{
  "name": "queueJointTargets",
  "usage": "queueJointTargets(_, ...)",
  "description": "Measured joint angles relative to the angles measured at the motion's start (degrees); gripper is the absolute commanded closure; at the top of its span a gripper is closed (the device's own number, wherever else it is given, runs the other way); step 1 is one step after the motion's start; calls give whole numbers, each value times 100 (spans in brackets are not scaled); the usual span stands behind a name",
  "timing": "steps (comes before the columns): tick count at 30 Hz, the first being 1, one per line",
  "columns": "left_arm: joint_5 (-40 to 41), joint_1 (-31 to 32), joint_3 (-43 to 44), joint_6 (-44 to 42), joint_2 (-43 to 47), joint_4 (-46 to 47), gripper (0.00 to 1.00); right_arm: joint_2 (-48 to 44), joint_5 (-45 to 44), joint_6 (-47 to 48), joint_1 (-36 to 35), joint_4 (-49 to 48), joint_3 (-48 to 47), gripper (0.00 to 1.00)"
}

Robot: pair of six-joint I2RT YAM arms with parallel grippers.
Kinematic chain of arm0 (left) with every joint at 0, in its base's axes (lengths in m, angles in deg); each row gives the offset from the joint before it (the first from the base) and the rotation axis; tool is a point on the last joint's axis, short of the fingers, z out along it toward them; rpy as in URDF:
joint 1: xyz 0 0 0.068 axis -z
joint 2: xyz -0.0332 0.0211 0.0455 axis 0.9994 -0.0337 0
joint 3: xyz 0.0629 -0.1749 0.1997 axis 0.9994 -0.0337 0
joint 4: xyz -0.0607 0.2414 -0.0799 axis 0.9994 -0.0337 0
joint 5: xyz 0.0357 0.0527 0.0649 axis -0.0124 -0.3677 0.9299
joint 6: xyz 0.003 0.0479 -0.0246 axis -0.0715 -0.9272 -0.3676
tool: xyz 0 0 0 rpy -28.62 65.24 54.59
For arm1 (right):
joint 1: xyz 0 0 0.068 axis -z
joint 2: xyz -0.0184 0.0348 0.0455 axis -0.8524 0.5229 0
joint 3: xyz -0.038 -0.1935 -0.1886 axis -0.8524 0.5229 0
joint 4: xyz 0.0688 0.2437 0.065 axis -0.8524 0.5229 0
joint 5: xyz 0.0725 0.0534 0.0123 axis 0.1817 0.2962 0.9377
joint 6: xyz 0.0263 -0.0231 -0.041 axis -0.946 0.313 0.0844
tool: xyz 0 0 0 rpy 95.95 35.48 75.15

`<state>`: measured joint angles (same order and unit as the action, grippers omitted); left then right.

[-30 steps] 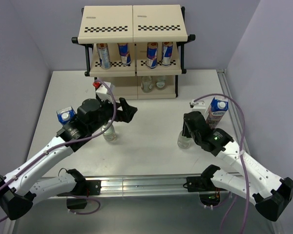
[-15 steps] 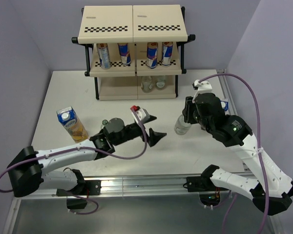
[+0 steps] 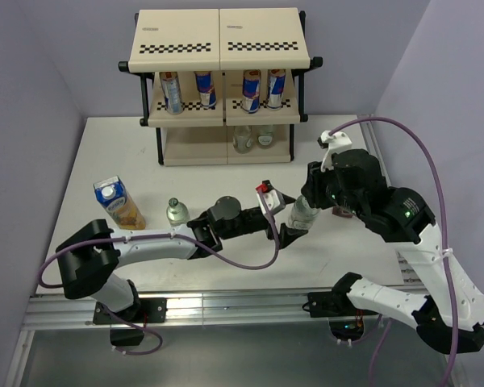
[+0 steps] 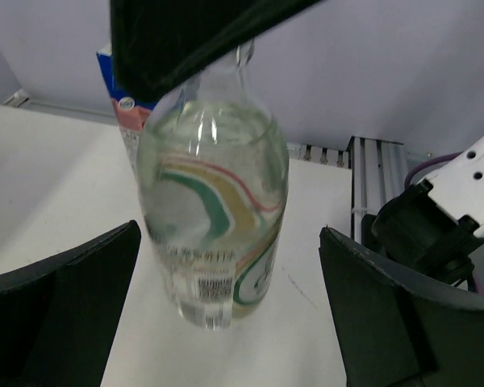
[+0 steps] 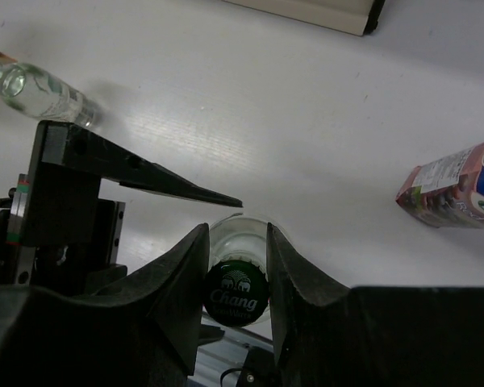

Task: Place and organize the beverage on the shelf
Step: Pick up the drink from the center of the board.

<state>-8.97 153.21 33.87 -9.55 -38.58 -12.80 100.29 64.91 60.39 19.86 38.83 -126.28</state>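
Toward right edge of table (image 3: 226,173), right end effector (image 5: 235,256) clamps clear green-capped bottle (image 3: 300,214); left end effector (image 3: 283,218) gapes around it. On cream three-tier shelf (image 3: 219,48): four slim cans (image 3: 206,89), two bottles (image 3: 254,139). Pending: another bottle (image 3: 176,212), yellow carton (image 3: 117,203), purple carton (image 5: 452,189).

The cream, checker-edged shelf (image 3: 219,48) stands at the back with four slim silver-blue-red cans (image 3: 172,93) upright on its middle tier and two clear bottles (image 3: 242,139) on its bottom tier, while a green-capped third bottle (image 3: 176,211) and the yellow carton (image 3: 118,203) stand front left, and a fourth bottle (image 3: 300,214) tilts, pinched at its neck by the right gripper (image 5: 235,238), near the purple carton (image 5: 454,187).
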Motion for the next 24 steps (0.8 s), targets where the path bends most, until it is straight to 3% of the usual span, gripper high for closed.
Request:
queueJointTargets(11,31,83,564,-22,-507,-74,4,190,-181,42,-374,229,-216,100)
queueJointTargets(15,170,85,671,-63,-619,-275,13,308,-356,37,-590,249,-404,100)
queueJointTargets(18,282,83,737,-127,-675,-323,32,332,-442,24,-789,232,-435,100)
queueJointTargets(19,293,85,741,-138,-675,-337,60,341,-448,17,-828,232,-435,100)
queueJointTargets(21,361,109,743,-199,-675,-361,93,367,-531,17,-905,203,-431,100)
queueJointTargets(22,361,111,743,-181,-675,-372,100,367,-551,15,-931,201,-420,100)
queueJointTargets(23,385,111,743,-188,-675,-391,100,367,-570,17,-962,170,-391,95)
queueJointTargets(24,398,114,743,-181,-675,-398,100,354,-592,20,-984,133,-356,80)
